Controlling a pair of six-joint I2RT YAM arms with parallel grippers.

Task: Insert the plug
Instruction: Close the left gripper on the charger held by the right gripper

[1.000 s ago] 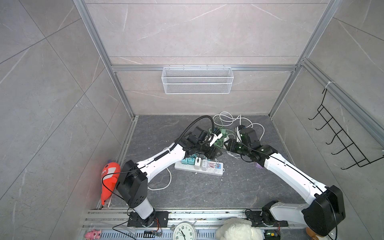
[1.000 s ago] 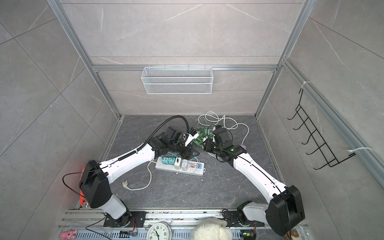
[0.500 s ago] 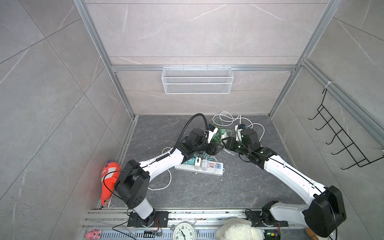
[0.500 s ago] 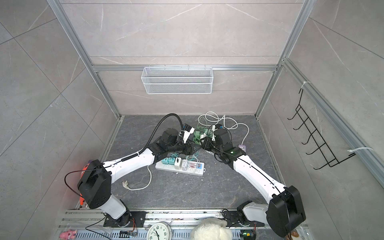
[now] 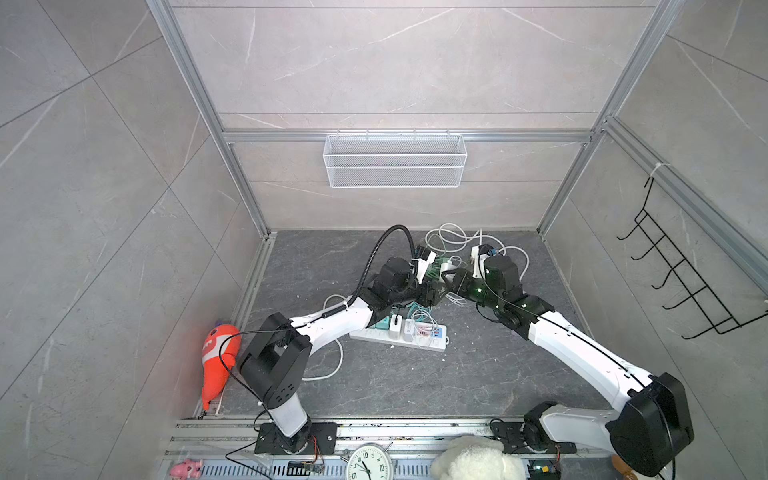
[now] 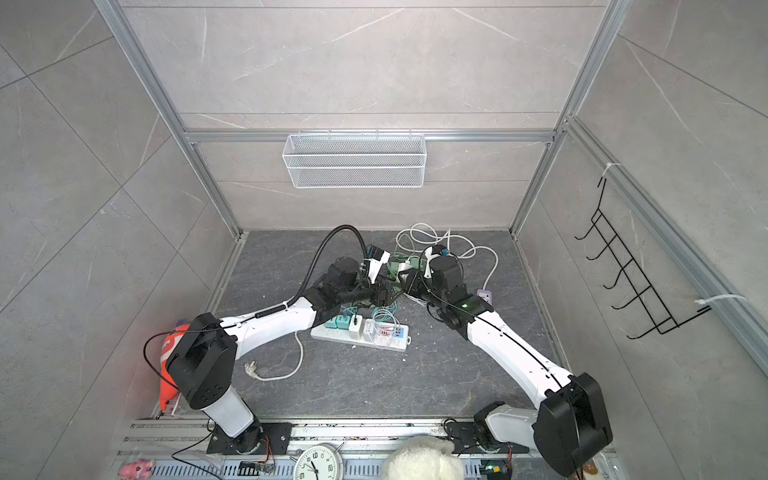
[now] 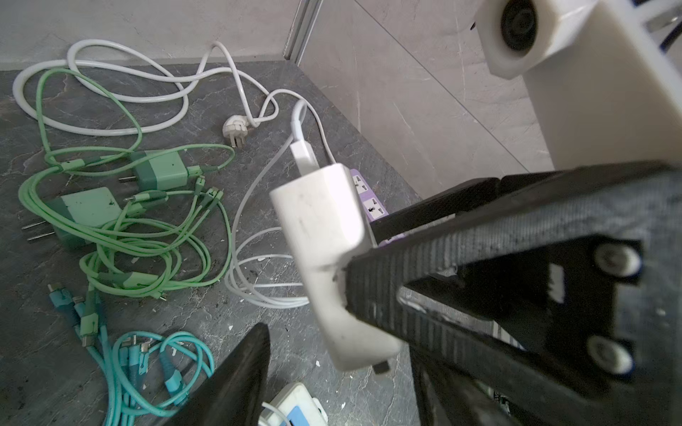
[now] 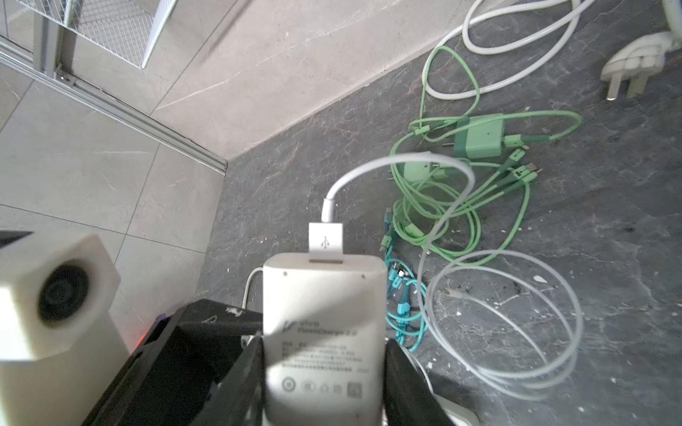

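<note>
- Clamped between the black fingers of the right gripper (image 8: pixel 323 345): white rectangular plastic charger block (image 8: pixel 323 317), pinched across its two narrow sides, printed label face toward the wrist camera.
- Held off the dark grey stone-look floor (image 5: pixel 478 374), between the two wrists, on the back-wall side of the long white plastic power strip (image 5: pixel 399 337); not touching the strip.
- Long axis tilted, neither flat nor plumb. USB-socket end higher, aimed toward the back wall and the cable heap. Prong end lower, toward the strip side, one dark prong tip (image 7: pixel 381 367) showing in left wrist view.
- Plugged into the socket end: white USB connector (image 8: pixel 325 239) on a thin white cable (image 8: pixel 406 159), arching over and looping loose on the floor.
- Left gripper (image 6: pixel 381 296) tip to tip with the right one in both top views; released, gripping nothing. Both its black fingertips (image 7: pixel 236 380) in its wrist view, clear of the charger with bare floor between.
- Already seated in the strip: teal square adapters (image 5: pixel 383 323) and a white adapter (image 5: pixel 395 332).
- On the floor beyond: pale green adapters tangled in green cables (image 7: pixel 158 173), teal cable bundle (image 7: pixel 171 381), white three-pin plug on thick white cord (image 7: pixel 234 129), small purple-and-white socket strip (image 7: pixel 363 193) by the right wall.
</note>
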